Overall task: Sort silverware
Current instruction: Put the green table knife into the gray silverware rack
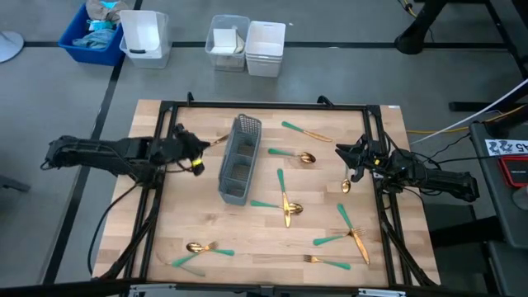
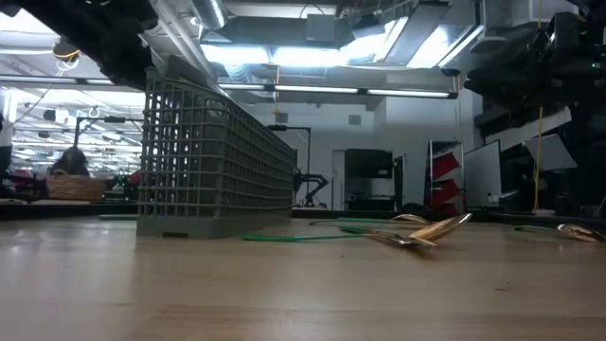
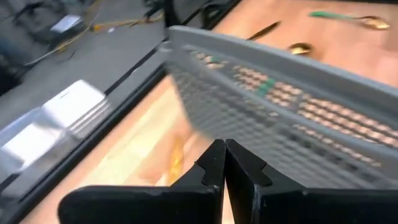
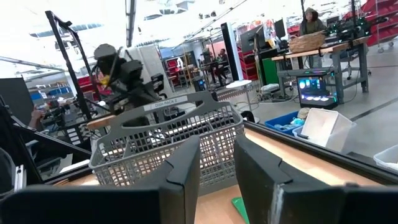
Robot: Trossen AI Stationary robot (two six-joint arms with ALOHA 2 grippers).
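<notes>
The grey mesh caddy (image 1: 239,158) stands on the wooden table, left of centre. My left gripper (image 1: 203,157) hovers shut just left of it, above the table, with nothing between its fingers (image 3: 214,165). A gold piece of silverware (image 1: 219,141) lies between this gripper and the caddy's far end. More silverware with teal handles lies scattered to the right and near side: a spoon (image 1: 294,155), a crossed knife and spoon (image 1: 285,205), forks (image 1: 346,233). My right gripper (image 1: 353,162) waits open at the table's right side, raised, with a spoon (image 1: 346,186) on the table beside it.
A black frame (image 1: 264,106) borders the table. A spoon and a crossing handle (image 1: 202,250) and a fork (image 1: 330,262) lie near the front edge. White and blue bins (image 1: 144,37) stand on the floor beyond the far edge. People show in the room behind.
</notes>
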